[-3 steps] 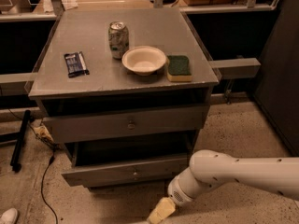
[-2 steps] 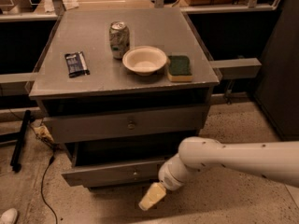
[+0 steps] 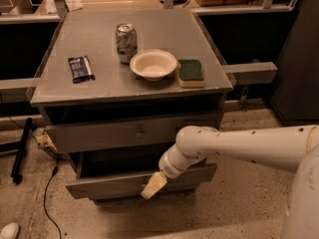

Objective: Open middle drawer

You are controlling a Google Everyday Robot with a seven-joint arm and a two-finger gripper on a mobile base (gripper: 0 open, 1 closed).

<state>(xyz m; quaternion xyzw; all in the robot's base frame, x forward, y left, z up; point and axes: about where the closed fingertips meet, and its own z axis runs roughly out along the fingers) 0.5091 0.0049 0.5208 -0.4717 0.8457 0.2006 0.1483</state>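
Note:
The middle drawer (image 3: 99,136) is the long grey front with a small central knob (image 3: 140,132), sitting flush under the dark slot below the tabletop. My gripper (image 3: 153,184) is the tan tip at the end of the white arm (image 3: 234,146), which reaches in from the right. It hangs low in front of the bottom drawer front (image 3: 99,187), below and slightly right of the middle drawer's knob. Nothing is visibly in its grasp.
On the cabinet top (image 3: 99,88) lie a dark snack packet (image 3: 80,68), a soda can (image 3: 125,43), a white bowl (image 3: 153,63) and a green sponge (image 3: 191,72). The bottom drawer sticks out a little. A black cable (image 3: 50,183) and a plug lie on the floor at left.
The arm has swung left and upward from near the floor at lower right. The gripper now sits in front of the bottom drawer front. The drawers have not moved.

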